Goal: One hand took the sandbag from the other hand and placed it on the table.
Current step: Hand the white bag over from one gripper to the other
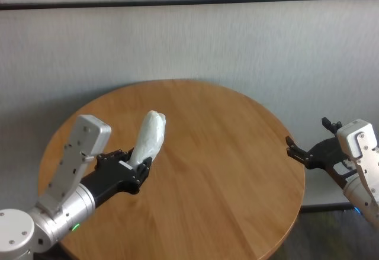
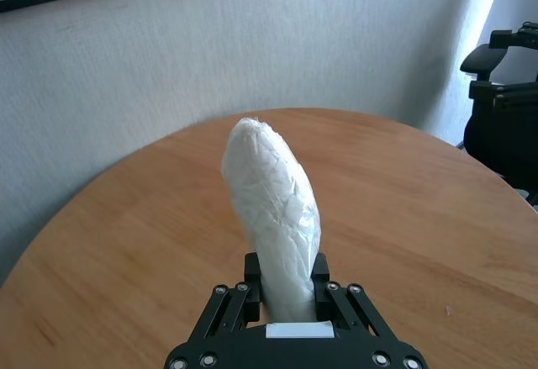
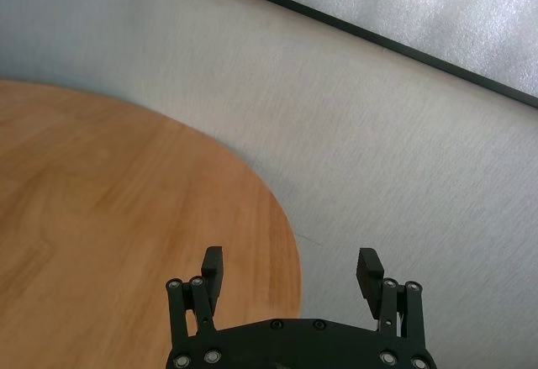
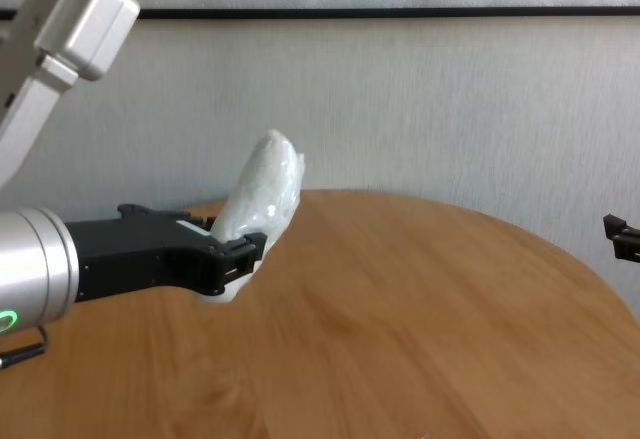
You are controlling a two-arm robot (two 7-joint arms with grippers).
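the left gripper (image 1: 141, 166) pinches the sandbag (image 1: 149, 137) in its jaws above the surface (image 1: 225, 153); the right gripper (image 1: 294, 150) waits at its edge, jaws spread.

Setting: a plain indoor room, most like an office or a lab test corner.
Furniture: a round wooden tabletop (image 1: 225, 153) with visible grain, close to the wall.
Walls: pale grey textured wall covering (image 1: 237, 41), crossed high up by a dark horizontal strip (image 1: 189, 2).
Seating: a black office-style chair (image 2: 504, 108) beside the tabletop.
Light: soft daylight, glossy on the wood.
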